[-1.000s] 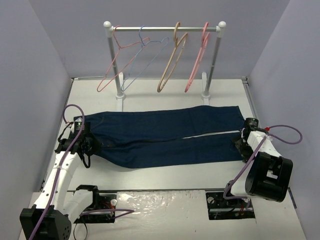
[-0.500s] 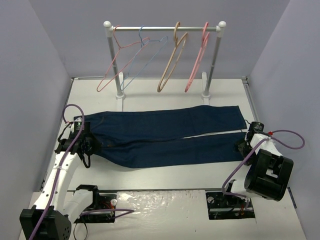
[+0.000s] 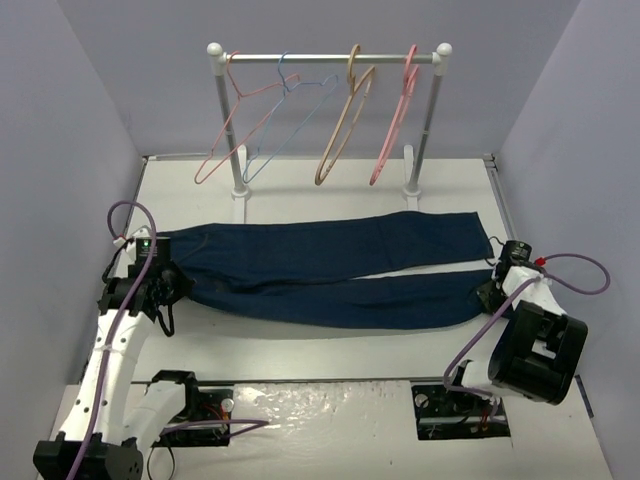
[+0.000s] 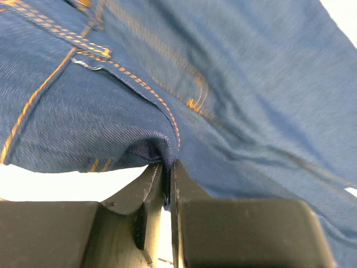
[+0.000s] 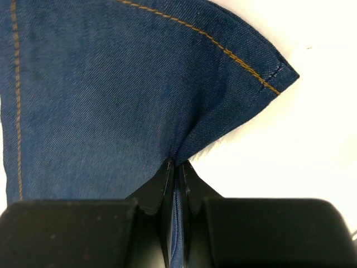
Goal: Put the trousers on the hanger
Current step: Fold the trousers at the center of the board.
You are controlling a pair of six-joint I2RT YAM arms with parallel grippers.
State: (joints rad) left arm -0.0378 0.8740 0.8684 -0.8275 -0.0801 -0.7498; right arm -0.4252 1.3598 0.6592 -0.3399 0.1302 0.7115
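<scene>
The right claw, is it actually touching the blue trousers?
Touching. The right wrist view shows the right claw shut on a pinched fold of the trousers, beside the hem corner.

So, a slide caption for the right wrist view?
Right hand pinching a fold of the navy trousers near the hem corner.

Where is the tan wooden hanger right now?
In the top view the hanger hangs on the rail at the back, third from the left, between the light-blue hanger and the right-hand pink hanger.
</scene>
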